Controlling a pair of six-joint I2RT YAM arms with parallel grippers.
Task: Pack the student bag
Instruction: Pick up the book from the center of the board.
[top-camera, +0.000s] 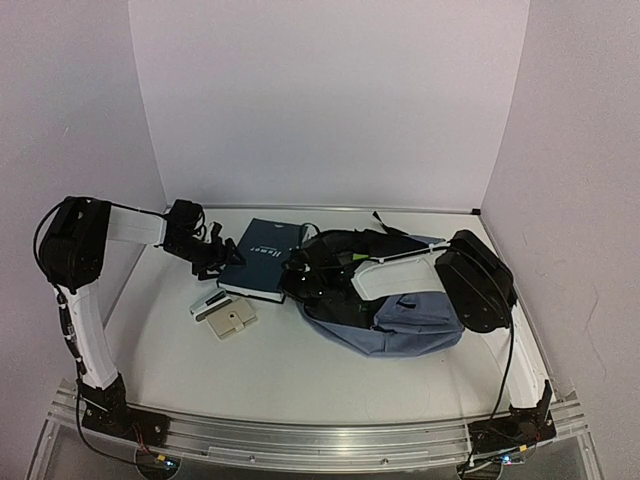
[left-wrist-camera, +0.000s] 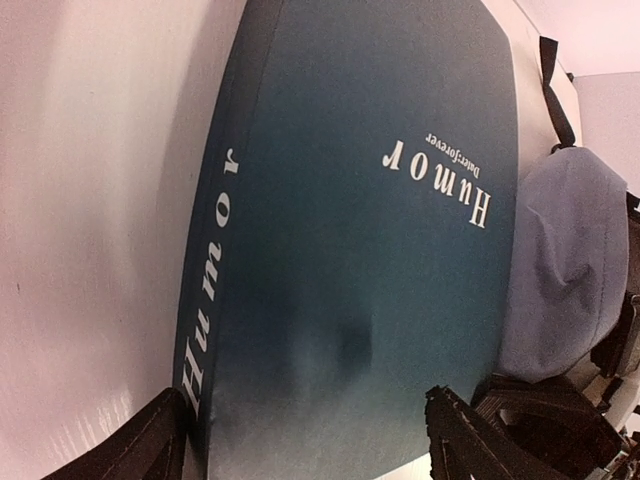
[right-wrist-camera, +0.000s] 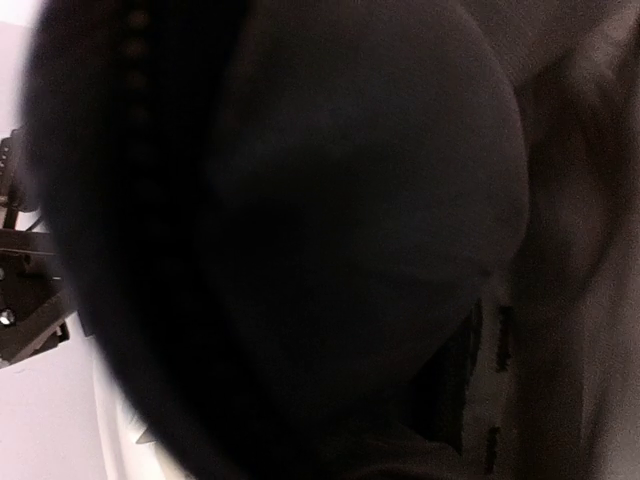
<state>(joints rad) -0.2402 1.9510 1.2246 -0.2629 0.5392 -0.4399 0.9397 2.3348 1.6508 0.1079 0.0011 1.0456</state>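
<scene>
A dark teal hardcover book (top-camera: 258, 260) (left-wrist-camera: 360, 250), "Humor" in white on its cover and spine, lies flat on the far middle of the white counter (top-camera: 300, 375). Nearer and slightly left of it lie a small white-and-grey item (top-camera: 207, 303) and, just beside that, a beige card-like piece (top-camera: 231, 320).

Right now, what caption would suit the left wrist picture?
Left pincer, open, flanks a teal book titled Humor; the grey-blue bag lies just beyond.

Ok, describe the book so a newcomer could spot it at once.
Find the big grey-blue backpack. Just left of it lies a flat dark teal book. Unlike the small pale items in front, it bears the white word Humor.
</scene>
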